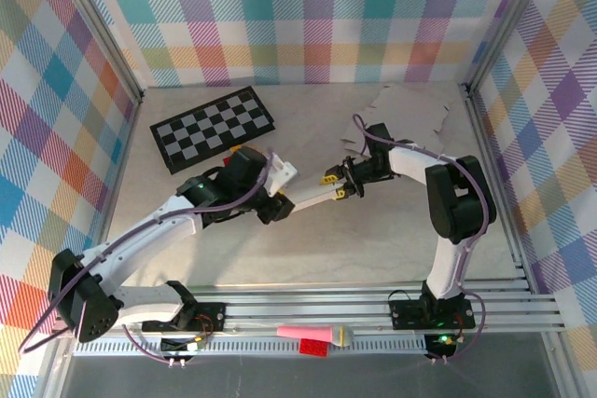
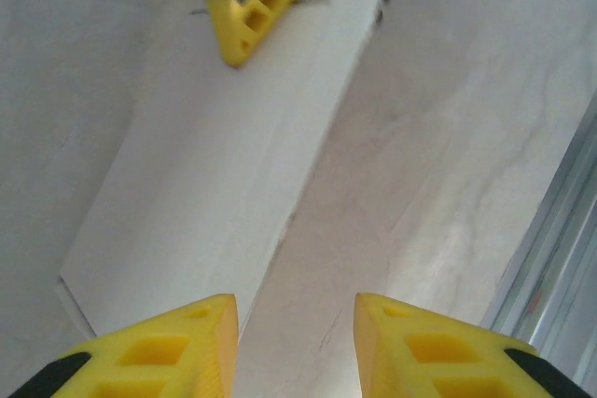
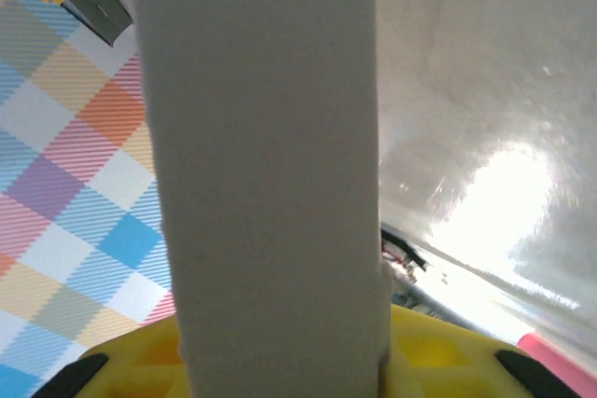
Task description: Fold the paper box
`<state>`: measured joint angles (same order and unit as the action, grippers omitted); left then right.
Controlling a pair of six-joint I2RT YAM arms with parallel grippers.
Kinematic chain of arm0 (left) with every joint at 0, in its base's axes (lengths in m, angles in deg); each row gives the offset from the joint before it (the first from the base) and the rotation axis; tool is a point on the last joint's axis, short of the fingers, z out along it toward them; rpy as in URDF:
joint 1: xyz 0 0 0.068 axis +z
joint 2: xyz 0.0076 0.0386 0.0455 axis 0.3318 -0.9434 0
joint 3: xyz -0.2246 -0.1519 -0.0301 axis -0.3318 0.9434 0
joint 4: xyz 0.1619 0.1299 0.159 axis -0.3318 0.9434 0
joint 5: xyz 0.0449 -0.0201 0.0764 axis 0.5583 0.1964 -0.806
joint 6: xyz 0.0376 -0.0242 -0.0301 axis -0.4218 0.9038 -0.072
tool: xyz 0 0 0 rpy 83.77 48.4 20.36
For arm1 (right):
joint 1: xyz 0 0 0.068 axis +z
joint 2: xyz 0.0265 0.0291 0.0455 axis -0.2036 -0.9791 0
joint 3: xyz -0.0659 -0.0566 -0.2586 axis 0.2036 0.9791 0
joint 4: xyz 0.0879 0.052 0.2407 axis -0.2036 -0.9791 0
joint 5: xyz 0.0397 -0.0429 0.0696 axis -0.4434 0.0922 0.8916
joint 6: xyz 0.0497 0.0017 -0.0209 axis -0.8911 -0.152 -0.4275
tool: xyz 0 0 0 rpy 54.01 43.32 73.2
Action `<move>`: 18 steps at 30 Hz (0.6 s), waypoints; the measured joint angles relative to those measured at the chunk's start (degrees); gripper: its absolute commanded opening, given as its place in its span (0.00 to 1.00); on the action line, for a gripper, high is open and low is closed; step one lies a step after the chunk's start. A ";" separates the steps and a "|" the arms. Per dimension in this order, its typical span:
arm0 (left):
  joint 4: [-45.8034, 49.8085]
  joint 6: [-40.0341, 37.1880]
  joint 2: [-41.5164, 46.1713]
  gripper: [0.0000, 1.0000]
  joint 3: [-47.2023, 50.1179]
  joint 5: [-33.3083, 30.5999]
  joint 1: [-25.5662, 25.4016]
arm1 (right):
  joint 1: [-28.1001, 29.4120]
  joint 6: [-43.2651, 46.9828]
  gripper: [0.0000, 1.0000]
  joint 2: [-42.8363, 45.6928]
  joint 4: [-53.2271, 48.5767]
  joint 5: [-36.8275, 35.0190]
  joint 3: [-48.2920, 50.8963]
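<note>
Along the bottom of the top view, a metal rail [image 1: 373, 309] crosses the frame. A pink piece [image 1: 303, 333] and a red block [image 1: 312, 347] lie on it between the two arm bases.

Beyond the rail, at mid-frame on the pale table [image 1: 373, 249], the two arms meet over the paper box [image 1: 308, 196]. The box is a flat white strip slanting from lower left to upper right.

The left pincer [image 1: 277, 204] is at the strip's lower-left end. In the left wrist view, its yellow fingertips [image 2: 159, 347] stand partly apart at the bottom edge, clamped on nothing. The box [image 2: 215, 165] starts just above the left-hand tip and runs to the top of the frame. Bare table shows in most of the gap.

The right pincer [image 1: 334, 185] is at the strip's upper-right end. In the left wrist view, one of its yellow fingers [image 2: 252, 6] rests on the box at the top of the frame. In the right wrist view, the box [image 3: 261, 156] rises up the centre of the frame. The right pincer [image 3: 280, 356] has it between its yellow fingers, which press in against both sides at the bottom edge.

Farther back in the top view, a black-and-grey checkerboard [image 1: 213, 128] lies flat at upper left. A crumpled pale sheet [image 1: 410, 104] sits at upper right, against the plaid back wall [image 1: 298, 16].
</note>
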<state>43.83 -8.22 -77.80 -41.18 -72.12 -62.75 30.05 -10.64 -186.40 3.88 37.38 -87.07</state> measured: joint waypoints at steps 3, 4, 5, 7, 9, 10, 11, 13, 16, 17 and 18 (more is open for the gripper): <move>1.81 -5.25 -3.39 0.41 -1.27 -2.97 -2.45 | -0.13 -3.17 0.30 0.87 -2.38 0.31 0.31; 2.27 -6.73 -4.37 0.42 -1.40 -3.91 -2.82 | -0.15 -4.00 0.30 1.03 -3.21 0.44 0.35; 2.80 -7.87 -5.18 0.42 -1.62 -4.63 -3.08 | -0.15 -4.76 0.30 1.18 -3.54 0.46 0.52; 3.52 -9.99 -6.56 0.43 -2.58 -5.55 -3.34 | -0.22 -6.56 0.29 1.62 -3.52 0.20 1.44; 3.72 -11.52 -7.37 0.43 -3.65 -6.14 -3.63 | -0.76 -8.17 0.28 2.01 -3.32 0.26 2.51; 3.74 -12.15 -7.76 0.44 -4.11 -6.43 -3.76 | -1.05 -9.05 0.28 2.29 -3.10 0.31 3.06; 3.76 -12.79 -8.04 0.44 -4.42 -6.54 -3.78 | -1.22 -9.75 0.28 2.58 -3.08 0.37 3.58; 3.98 -13.99 -8.66 0.44 -4.90 -6.51 -3.82 | -1.49 -11.67 0.27 3.30 -2.05 0.50 4.96; 4.70 -15.80 -9.29 0.44 -5.49 -6.29 -3.98 | -1.62 -14.14 0.27 4.35 -0.44 0.66 7.15; 4.70 -16.33 -9.38 0.44 -5.64 -6.32 -4.02 | -1.73 -14.67 0.27 4.48 -0.22 0.68 7.41; 4.70 -16.83 -9.42 0.45 -5.70 -6.38 -4.11 | -1.84 -15.06 0.27 4.52 -0.28 0.72 7.45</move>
<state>48.53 -25.05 -87.23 -46.89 -78.50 -66.86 28.22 -25.70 -181.87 3.60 38.10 -79.62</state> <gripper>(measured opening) 0.442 0.304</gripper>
